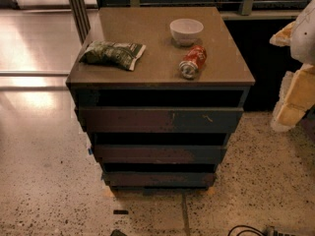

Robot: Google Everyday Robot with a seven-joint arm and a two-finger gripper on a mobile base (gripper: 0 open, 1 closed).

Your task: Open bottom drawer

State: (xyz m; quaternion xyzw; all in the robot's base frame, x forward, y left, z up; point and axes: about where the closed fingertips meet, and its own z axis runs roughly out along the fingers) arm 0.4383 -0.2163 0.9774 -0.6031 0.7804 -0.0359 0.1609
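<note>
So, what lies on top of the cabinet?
A white bowl, a red can on its side, a green bag. Under the bag is hidden. The gripper is at the right edge.

Dim, warm indoor light. The brightest patch is glare on the glossy floor (pixel 29 48) in the upper left, with a second, weaker sheen at left centre. The surface (pixel 147 33) is lit softly and evenly. The bowl (pixel 186 31) and can (pixel 193 61) catch small highlights and cast faint shadows. The bottom drawer (pixel 160 179) sits in deep shade, and the gap above it is near black. The whole frame is soft and grainy. The tool (pixel 295 82), at the right edge, is a pale, blurred shape.
</note>
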